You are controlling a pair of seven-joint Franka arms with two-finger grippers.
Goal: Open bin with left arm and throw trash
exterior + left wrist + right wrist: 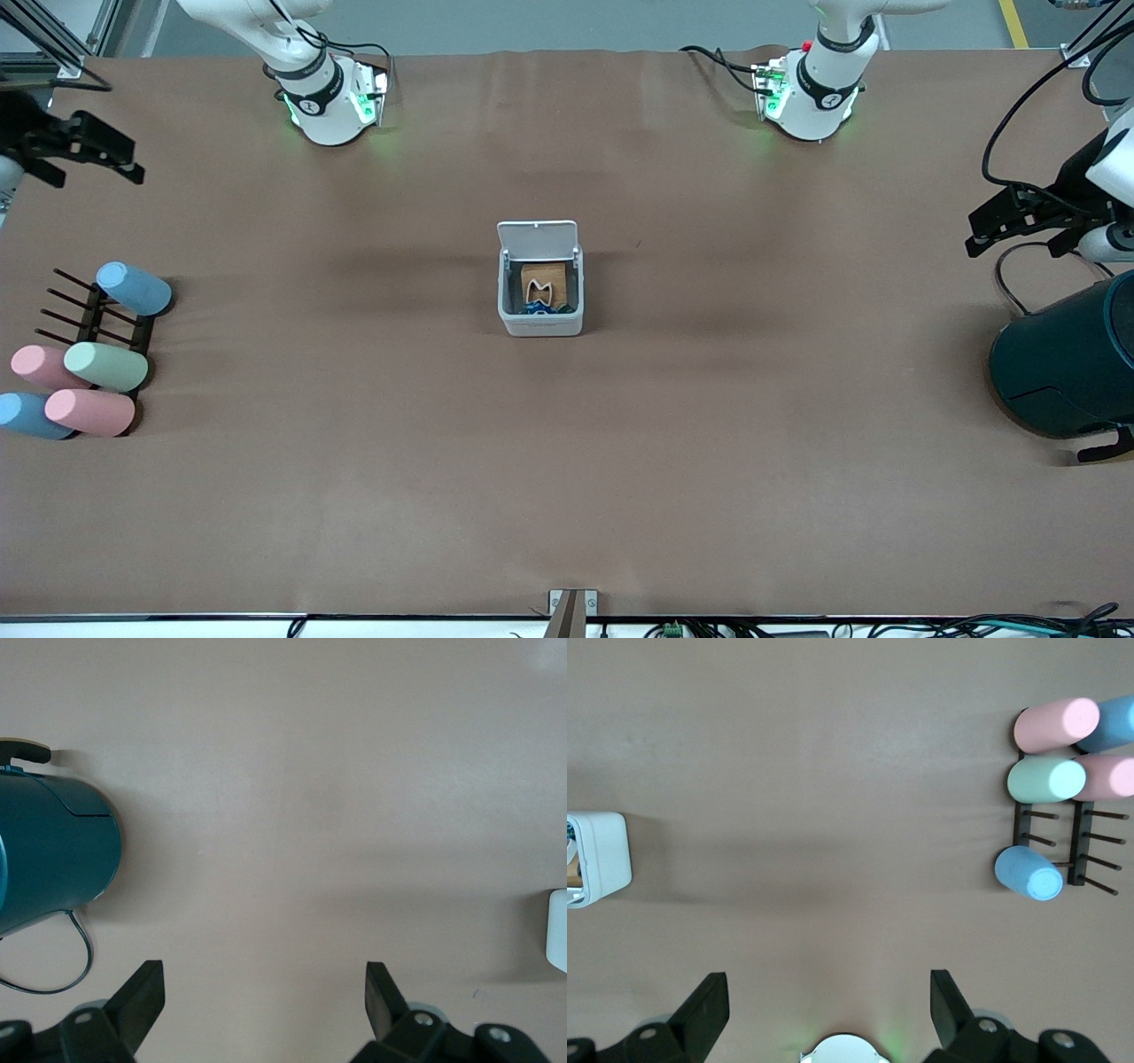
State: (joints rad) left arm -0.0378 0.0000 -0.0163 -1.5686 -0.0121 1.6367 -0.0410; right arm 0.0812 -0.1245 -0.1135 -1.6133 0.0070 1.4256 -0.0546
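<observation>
The bin (540, 321), a small white box with rounded corners, stands in the middle of the brown table (620, 461), about midway between the two arms' ends. Its lid (538, 236) is swung up and leans back toward the robots' bases, hinged on the edge farther from the front camera, so the mouth faces upward. The box is close to cube-shaped with no clear long axis. Inside lie a white hourglass-shaped frame (538, 287) over a tan patch and some dark pieces (542, 307) at the wall nearer the camera; what those pieces are is too small to tell.

The left gripper (264, 997) hangs over bare table at the left arm's end, well apart from the bin, fingers spread wide with nothing between them. Near it stands a dark teal drum (1067, 363) with a thin cable (75, 961) trailing from it.

The right gripper (829, 1005) hangs at the right arm's end, fingers likewise spread and empty. There a black peg rack (93, 319) carries pastel cylinders (106, 366): blue, green and pink. The left arm is nearly still; the right arm is moving.
</observation>
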